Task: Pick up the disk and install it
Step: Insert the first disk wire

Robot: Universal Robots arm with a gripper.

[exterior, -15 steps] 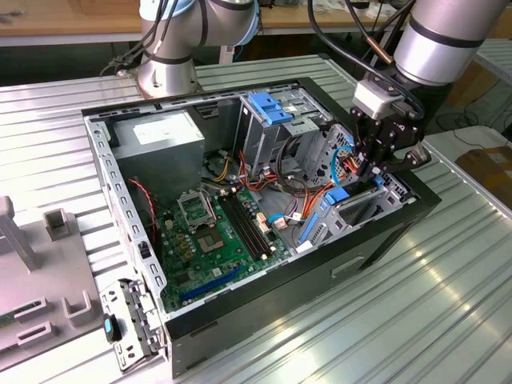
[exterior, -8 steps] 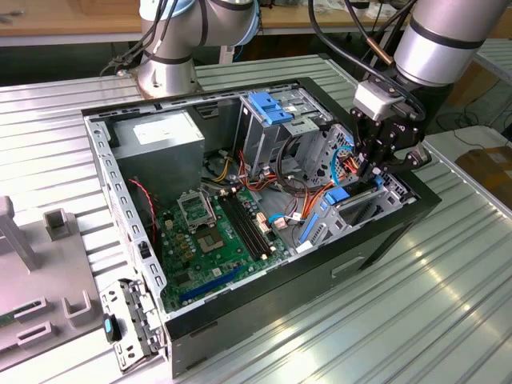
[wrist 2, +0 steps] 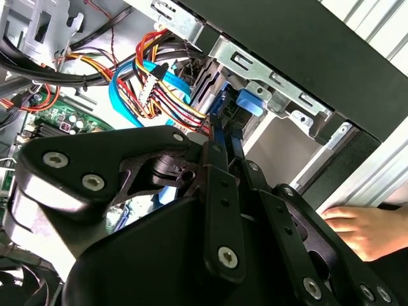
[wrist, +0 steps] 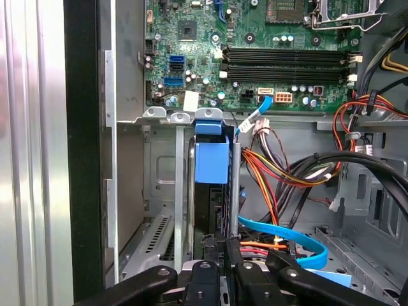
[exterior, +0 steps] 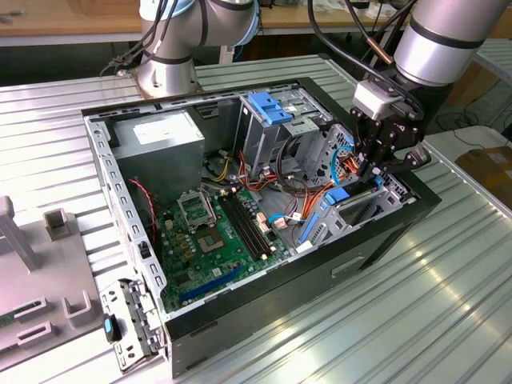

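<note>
Ribbed metal worktop (exterior: pixel 416 320) fills the foreground of the exterior view, carrying the open black PC case (exterior: pixel 264 224). Claw (exterior: pixel 370 172) reaches down into the case at its far corner toward the exterior view's right, just above the drive bay; the disk (exterior: pixel 339 194) shows there as a blue bit among the cables. Grey cage (exterior: pixel 272 128) with its light-blue top stands beside it, and the green motherboard (exterior: pixel 220 236) lies open toward the case middle.

Second wrist view: black claw (wrist 2: pixel 223 143) linkage up close, fingers (wrist 2: pixel 217 137) nearly together, pinching the disk (wrist 2: pixel 248 102) edge at its blue tab, tight against the case's metal rim. A person's hand (wrist 2: pixel 366 229) rests outside the case wall.

First wrist view: disk (wrist: pixel 210 162) stands on edge in a narrow bay slot beside the case wall, little room either side; claw (wrist: pixel 223 248) grips its near edge, blue data cable (wrist: pixel 287 236) close by.
</note>
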